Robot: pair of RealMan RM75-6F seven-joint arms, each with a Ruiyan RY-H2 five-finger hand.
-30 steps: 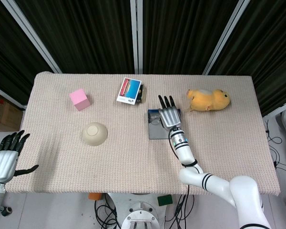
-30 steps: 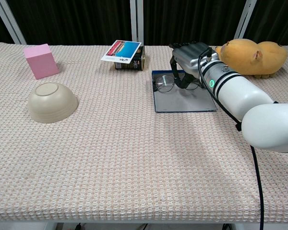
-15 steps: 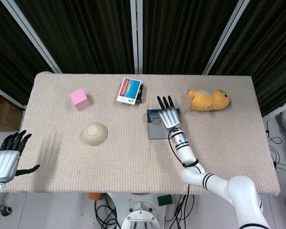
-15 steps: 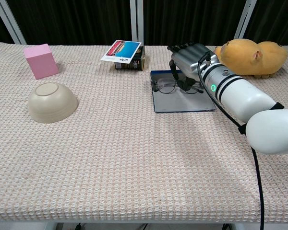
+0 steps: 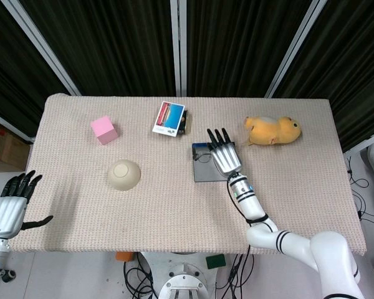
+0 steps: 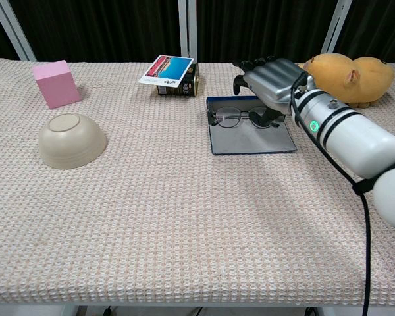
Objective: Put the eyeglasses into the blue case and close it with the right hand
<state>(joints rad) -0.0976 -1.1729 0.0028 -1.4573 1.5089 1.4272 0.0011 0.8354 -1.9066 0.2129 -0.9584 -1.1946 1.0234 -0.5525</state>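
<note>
Your right hand point(image 6: 271, 80) hovers over the far right part of the blue case point(image 6: 250, 136), palm down with its fingers stretched out and apart, holding nothing; from the chest view the thumb hangs down close to the right lens, but you cannot tell whether it touches. The eyeglasses point(image 6: 240, 118) lie inside the open case, across its far half, lenses side by side and the frame folded. The case sits flat on the table point(image 5: 174, 199), a little right of centre, with its lid open. From the case, the card box point(image 5: 170, 118) with the picture on top stands at about 11 o'clock, near it; the yellow plush toy point(image 5: 273, 130) lies at about 2 o'clock, just past your right hand. The upturned beige bowl point(image 5: 124, 174) rests at 9 o'clock, well apart, and the pink block point(image 5: 104, 129) is farther off at 10 o'clock. Your left hand point(image 5: 7, 208) hangs off the table's near left corner, fingers spread and holding nothing.
</note>
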